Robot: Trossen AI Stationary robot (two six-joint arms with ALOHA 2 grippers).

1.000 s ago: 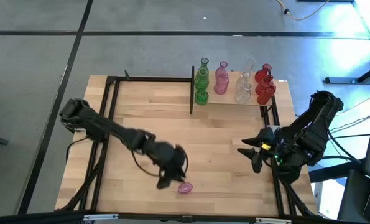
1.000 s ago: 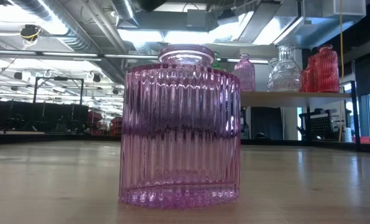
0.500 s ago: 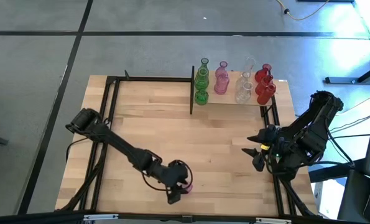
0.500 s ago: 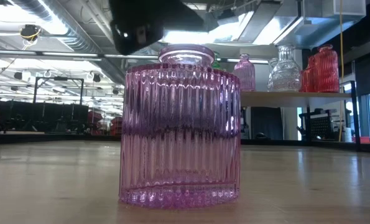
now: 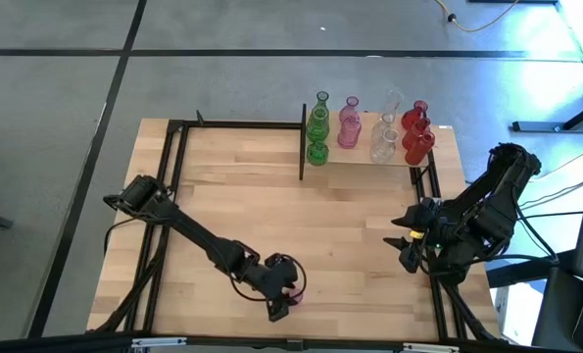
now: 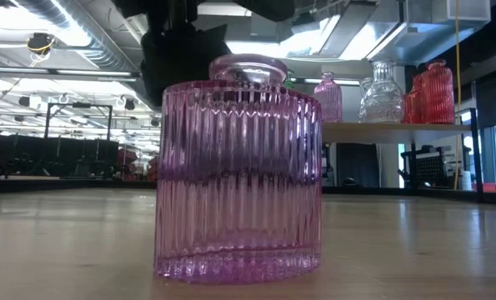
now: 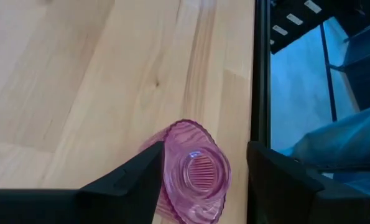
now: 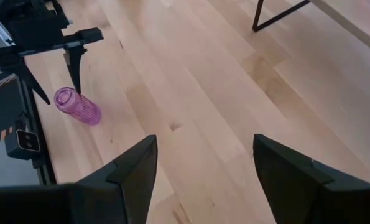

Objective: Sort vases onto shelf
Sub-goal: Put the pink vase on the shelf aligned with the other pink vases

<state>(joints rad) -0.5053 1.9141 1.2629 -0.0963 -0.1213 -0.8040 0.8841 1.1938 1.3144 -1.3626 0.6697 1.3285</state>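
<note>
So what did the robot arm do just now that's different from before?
The left tool swung toward the table's front edge and came down with its fingers spread on either side of the pink vase; it hasn't closed on it. The right tool dipped a little, turned and opened slightly, and the vases on the shelf didn't move.

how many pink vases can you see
2 at least: one pink vase near the table's front edge, between the open fingers of the left gripper; another pink vase on the shelf. Others may hide behind it.
</note>
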